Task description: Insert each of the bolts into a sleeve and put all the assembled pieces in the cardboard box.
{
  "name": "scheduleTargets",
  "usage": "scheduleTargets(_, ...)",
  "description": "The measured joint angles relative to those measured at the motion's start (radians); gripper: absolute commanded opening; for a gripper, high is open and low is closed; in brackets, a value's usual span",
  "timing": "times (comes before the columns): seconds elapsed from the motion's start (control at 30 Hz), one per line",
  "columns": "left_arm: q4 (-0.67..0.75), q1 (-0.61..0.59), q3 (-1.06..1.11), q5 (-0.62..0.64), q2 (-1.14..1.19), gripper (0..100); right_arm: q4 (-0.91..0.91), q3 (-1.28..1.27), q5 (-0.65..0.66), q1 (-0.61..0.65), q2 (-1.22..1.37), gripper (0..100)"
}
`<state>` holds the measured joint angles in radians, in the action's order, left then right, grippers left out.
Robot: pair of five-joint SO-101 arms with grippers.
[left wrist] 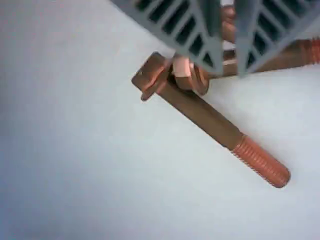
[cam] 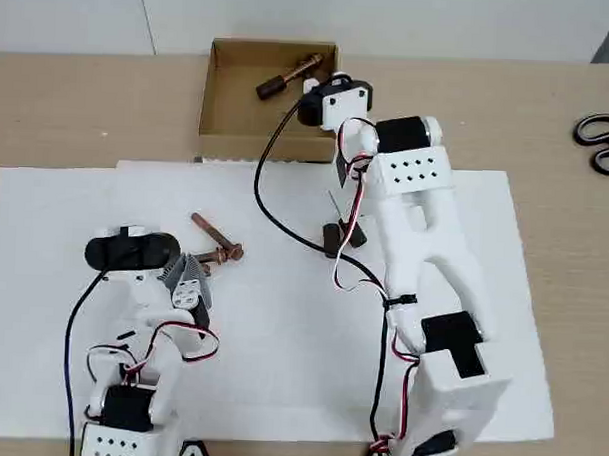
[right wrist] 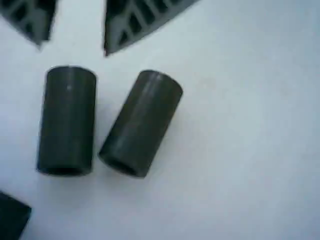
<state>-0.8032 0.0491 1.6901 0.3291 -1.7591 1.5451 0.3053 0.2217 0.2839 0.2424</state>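
Two copper bolts lie crossed at their heads on the white paper: one [left wrist: 215, 125] in full view, the other [left wrist: 285, 54] partly under my fingers. My left gripper [left wrist: 227, 42] hangs just above their heads, jaws shut with nothing held; from above it [cam: 196, 267] sits beside the bolts [cam: 216, 243]. Two black sleeves [right wrist: 67, 120] [right wrist: 141, 122] lie side by side on the paper. My right gripper [right wrist: 75, 35] stands open over them, apart from both; from above it [cam: 340, 201] is just behind the sleeves [cam: 334, 239]. The cardboard box [cam: 221, 110] holds one assembled piece [cam: 288, 75].
White paper [cam: 85, 210] covers the table's middle. Scissors [cam: 603, 138] lie at the far right edge. Black cables [cam: 270, 202] run from the right arm across the paper near the sleeves.
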Motion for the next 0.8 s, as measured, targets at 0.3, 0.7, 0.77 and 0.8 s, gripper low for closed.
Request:
scheduleTargets(0.3, 0.0, 0.0, 0.0, 0.0, 0.0, 1, -0.107, -0.181, 0.049, 0.046, -0.003, 11.5)
scheduleTargets(0.7, -0.003, 0.0, 0.0, 0.0, 0.0, 1, -0.345, -0.364, 0.178, 0.041, -0.014, 11.5)
scheduleTargets(0.77, -0.003, 0.0, 0.0, 0.0, 0.0, 1, -0.367, -0.365, 0.19, 0.04, -0.015, 11.6)
scheduleTargets(0.8, -0.003, 0.0, 0.0, 0.0, 0.0, 1, -0.371, -0.365, 0.195, 0.04, -0.015, 11.6)
